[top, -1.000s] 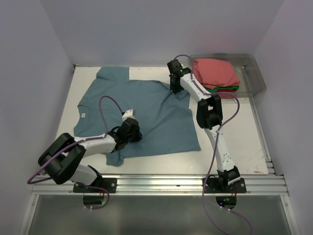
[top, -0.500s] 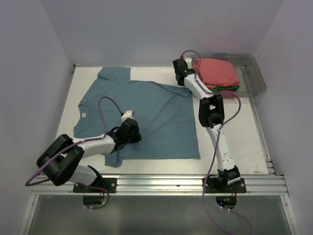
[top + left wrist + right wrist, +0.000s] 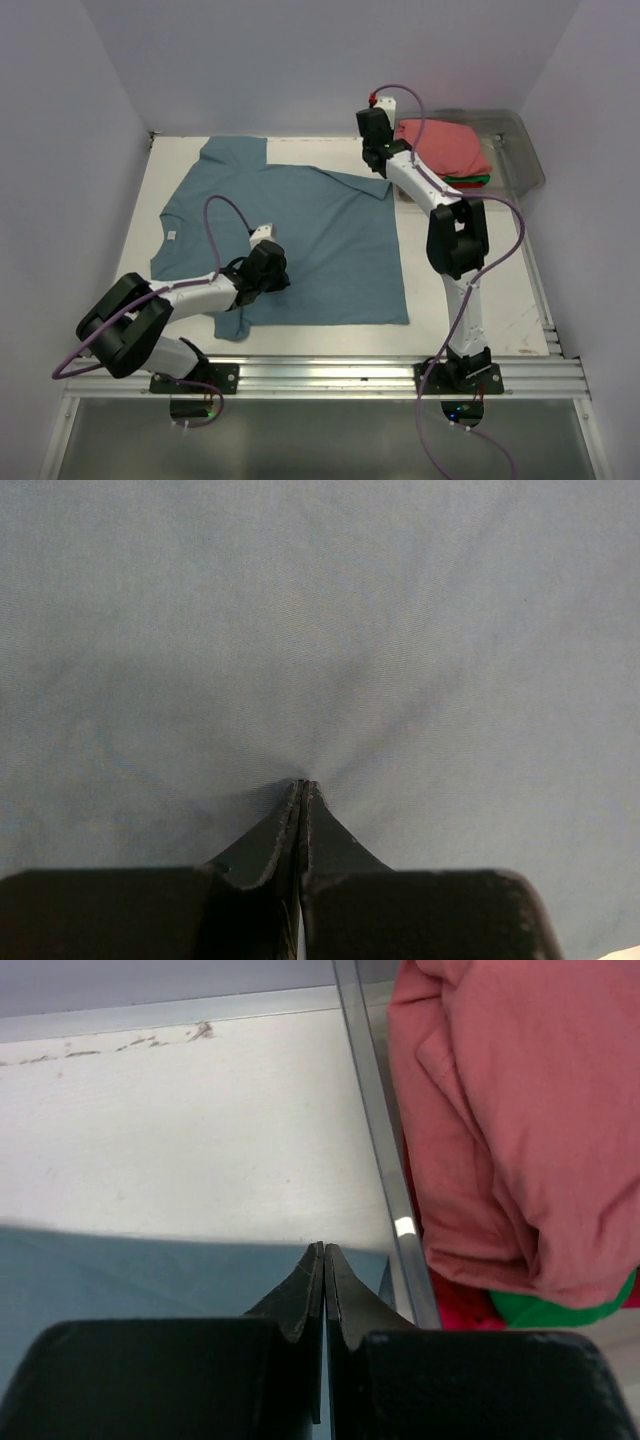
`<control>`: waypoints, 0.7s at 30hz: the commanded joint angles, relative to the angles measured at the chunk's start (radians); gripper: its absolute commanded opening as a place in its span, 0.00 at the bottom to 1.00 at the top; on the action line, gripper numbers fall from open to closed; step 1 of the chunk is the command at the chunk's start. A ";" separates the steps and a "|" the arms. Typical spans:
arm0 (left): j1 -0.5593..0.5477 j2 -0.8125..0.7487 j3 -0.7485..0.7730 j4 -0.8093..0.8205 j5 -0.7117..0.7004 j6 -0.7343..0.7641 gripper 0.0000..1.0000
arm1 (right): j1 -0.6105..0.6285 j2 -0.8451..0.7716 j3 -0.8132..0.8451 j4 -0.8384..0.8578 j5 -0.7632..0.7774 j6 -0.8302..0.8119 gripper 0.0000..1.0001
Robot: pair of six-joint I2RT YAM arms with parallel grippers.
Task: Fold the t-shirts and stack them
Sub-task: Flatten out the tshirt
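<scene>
Left wrist view: left jaws pinch the slate-blue tee (image 3: pixel 320 630); right jaws hover empty above its hem corner.

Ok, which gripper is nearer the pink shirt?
Right. The right gripper hovers empty above the blue shirt's far corner, just beside the pink shirt; the left gripper presses mid-shirt, well away.

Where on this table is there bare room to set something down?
Widest bare table: between the blue t-shirt and the side rail, nearer than the clear bin, though the right arm crosses it. A narrow strip runs left of the shirt. Crowded: the shirt-covered centre and the filled bin.
</scene>
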 commanded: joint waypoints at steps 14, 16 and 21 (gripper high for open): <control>-0.028 -0.038 0.097 -0.164 -0.012 0.026 0.00 | 0.049 -0.086 -0.279 -0.108 -0.208 0.181 0.00; -0.030 -0.041 0.141 -0.188 -0.018 0.037 0.00 | 0.050 -0.075 -0.276 -0.113 -0.208 0.178 0.00; -0.034 -0.033 0.208 -0.200 -0.004 0.059 0.00 | 0.049 -0.016 -0.230 -0.134 -0.198 0.164 0.00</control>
